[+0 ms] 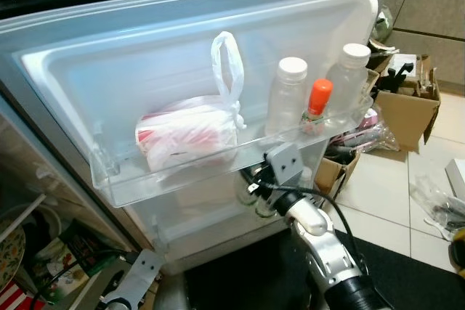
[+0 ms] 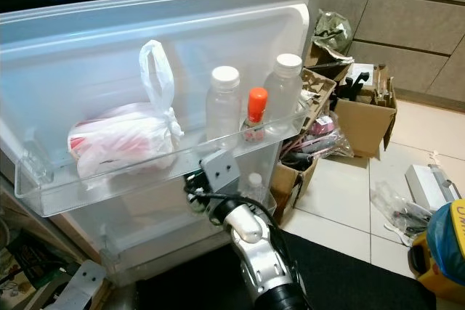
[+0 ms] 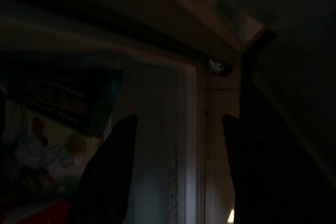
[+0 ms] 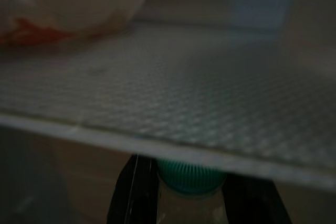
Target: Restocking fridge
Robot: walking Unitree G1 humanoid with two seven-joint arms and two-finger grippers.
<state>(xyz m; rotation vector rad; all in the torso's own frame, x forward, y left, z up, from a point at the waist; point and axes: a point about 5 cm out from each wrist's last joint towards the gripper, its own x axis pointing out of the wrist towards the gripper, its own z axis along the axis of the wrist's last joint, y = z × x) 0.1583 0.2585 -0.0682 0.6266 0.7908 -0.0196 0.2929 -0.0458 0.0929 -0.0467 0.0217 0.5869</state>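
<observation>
At the bottom centre of the head views, the right arm reached up and forward, its right gripper (image 4: 181,182) tucked under the clear door shelf (image 1: 182,176) of the open fridge door (image 1: 131,70). From the right wrist, its two black fingers (image 4: 128,192) stood on either side of a small bottle with a teal cap (image 4: 186,174), apparently clamped on it just below the cap, while the shelf's front edge ran straight across above and blocked any rise. Lower left in the left eye view, the left arm hung low; the left gripper (image 3: 178,177) showed in its dark wrist picture with fingers apart and nothing between them. On the shelf, from left to right of the frame, sat a knotted plastic bag (image 1: 190,136) with something red and white inside, a clear white-capped bottle (image 1: 285,96), a small orange-capped bottle (image 1: 317,107) and a second clear white-capped bottle (image 1: 349,81) at the shelf's right end. Further back, at the right of the frame on the tiled floor (image 1: 378,201), open cardboard boxes (image 1: 407,103) of clutter stood close to the door's edge, and loose plastic packets (image 1: 439,205) lay near the right border.
</observation>
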